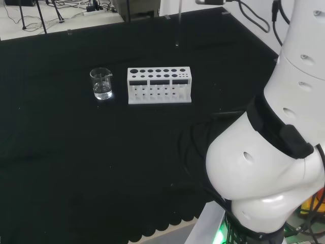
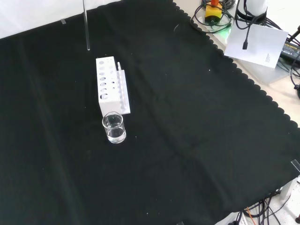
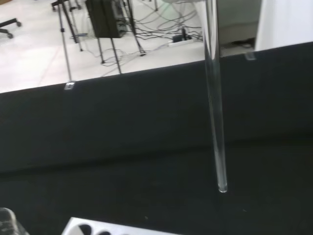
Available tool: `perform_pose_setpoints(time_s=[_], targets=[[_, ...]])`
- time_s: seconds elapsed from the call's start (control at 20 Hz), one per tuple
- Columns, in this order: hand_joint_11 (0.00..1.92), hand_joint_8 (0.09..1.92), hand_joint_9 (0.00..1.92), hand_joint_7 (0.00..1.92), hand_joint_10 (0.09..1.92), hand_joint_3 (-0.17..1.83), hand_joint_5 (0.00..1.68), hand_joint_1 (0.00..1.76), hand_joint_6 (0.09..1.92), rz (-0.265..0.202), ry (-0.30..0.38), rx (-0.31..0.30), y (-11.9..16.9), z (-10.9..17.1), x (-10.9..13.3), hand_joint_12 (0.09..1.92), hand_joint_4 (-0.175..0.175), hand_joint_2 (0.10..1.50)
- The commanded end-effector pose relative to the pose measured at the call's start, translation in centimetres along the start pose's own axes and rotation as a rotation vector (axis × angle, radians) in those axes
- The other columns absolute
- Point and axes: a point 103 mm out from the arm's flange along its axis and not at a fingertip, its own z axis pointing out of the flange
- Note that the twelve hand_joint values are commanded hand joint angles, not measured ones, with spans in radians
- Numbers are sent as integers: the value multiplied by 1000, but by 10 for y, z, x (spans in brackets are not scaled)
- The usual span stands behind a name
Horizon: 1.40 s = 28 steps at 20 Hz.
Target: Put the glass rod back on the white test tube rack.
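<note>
The glass rod hangs upright at 11 o'clock of the white rack; whether the fingers grip it, I cannot tell.

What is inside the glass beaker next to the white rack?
The glass beaker holds a little clear liquid at its bottom, nothing else visible. The white test tube rack beside it has empty holes. The glass rod hangs upright above the cloth, beyond the rack.

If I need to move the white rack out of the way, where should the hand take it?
Probably from above, across the narrow width of the white test tube rack: its long side walls are flat and parallel. Grip toward the end away from the beaker, which stands close beside the other end.
</note>
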Motion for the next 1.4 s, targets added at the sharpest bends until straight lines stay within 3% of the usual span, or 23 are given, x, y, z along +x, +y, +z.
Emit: perform_pose_setpoints(time_s=[0.05,0.6,0.95,1.4], targets=[[971,1341,1487,981,1099,0,1035,1470,615,39,-26,8,-31,7,-18,1053,-175,1076],[971,1340,1487,982,1099,0,1035,1470,616,31,-33,48,-26,33,-9,1052,-175,1075],[972,1340,1487,981,1099,0,1034,1469,616,14,-31,61,-19,42,5,1052,-175,1076],[971,1341,1487,981,1099,0,1035,1470,615,21,-40,68,-17,47,4,1052,-175,1076]])
